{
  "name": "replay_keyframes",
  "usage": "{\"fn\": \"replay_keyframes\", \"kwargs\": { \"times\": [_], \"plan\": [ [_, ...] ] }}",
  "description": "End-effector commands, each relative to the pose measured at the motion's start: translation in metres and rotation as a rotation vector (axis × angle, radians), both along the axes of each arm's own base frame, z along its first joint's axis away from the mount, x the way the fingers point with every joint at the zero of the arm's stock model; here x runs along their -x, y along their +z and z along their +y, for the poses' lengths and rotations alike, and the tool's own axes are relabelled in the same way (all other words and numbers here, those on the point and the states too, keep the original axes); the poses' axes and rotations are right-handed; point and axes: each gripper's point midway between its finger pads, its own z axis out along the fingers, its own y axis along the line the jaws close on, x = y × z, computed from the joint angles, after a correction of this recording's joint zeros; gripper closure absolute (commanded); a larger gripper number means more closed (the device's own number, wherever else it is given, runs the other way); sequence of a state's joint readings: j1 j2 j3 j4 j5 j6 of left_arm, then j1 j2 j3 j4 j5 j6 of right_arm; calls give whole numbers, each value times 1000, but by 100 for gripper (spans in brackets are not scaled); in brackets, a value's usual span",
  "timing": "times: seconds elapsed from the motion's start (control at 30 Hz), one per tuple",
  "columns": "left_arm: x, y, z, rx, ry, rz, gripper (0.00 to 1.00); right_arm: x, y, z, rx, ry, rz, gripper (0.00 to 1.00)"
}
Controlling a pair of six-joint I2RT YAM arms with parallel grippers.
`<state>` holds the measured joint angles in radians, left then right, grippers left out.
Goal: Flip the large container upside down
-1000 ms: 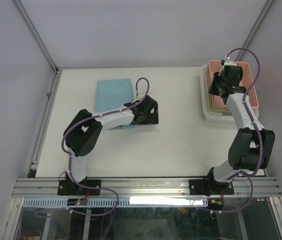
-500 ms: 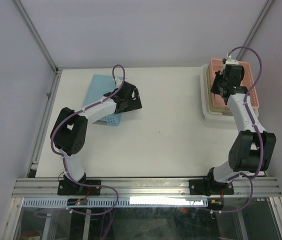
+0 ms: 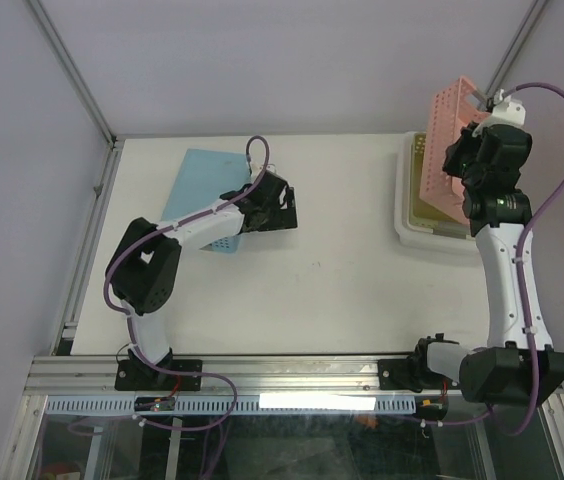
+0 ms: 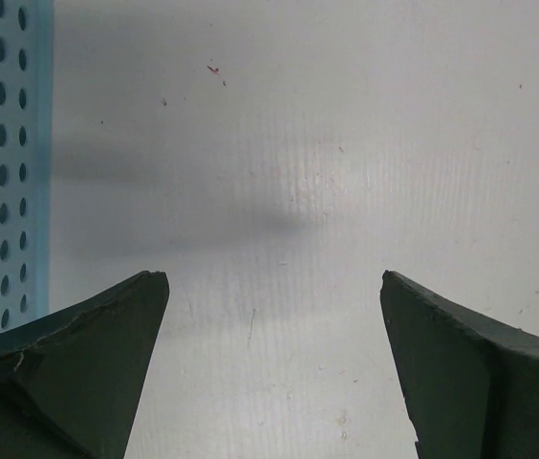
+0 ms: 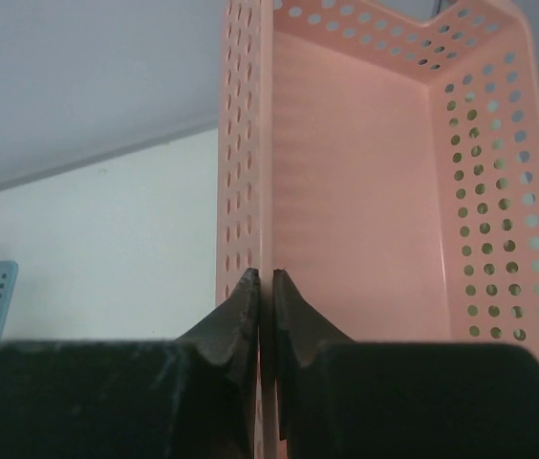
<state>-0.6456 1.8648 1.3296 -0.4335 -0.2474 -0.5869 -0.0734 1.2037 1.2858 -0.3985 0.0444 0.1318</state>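
One pink container [image 3: 447,140] is held up on edge above the white tray [image 3: 407,226] at the table's [image 3: 342,270] far right, its perforated side wall pinched between the right gripper's [image 5: 266,279] jaws. Beside the overturned blue basket [image 3: 202,175], the left gripper's [image 4: 274,285] jaws are spread over the table.

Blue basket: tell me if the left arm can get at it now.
Probably yes: the left gripper hangs open right beside the blue basket, only bare table between them.

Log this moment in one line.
right jaws: shut on pink basket wall | basket: tilted above white tray | left jaws: open beside blue basket
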Motion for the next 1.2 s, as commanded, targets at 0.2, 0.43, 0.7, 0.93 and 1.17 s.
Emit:
{"fn": "replay_keyframes", "kwargs": {
  "times": [0.2, 0.43, 0.7, 0.93, 1.17],
  "plan": [
    [-23, 22, 12, 36, 37, -63, 1, 51, 131, 31, -56, 130, -317, 100],
    [-53, 14, 52, 11, 122, -57, 1, 84, 162, 94, -269, 434, -370, 100],
    [-100, 36, 105, 18, 207, -109, 1, 106, 147, 158, -469, 711, -268, 100],
    [-123, 71, 128, 56, 214, -157, 1, 106, 111, 198, -524, 796, -159, 100],
    [-95, 128, 123, 154, 174, -220, 1, 94, 85, 201, -566, 753, -121, 100]
  ]
}}
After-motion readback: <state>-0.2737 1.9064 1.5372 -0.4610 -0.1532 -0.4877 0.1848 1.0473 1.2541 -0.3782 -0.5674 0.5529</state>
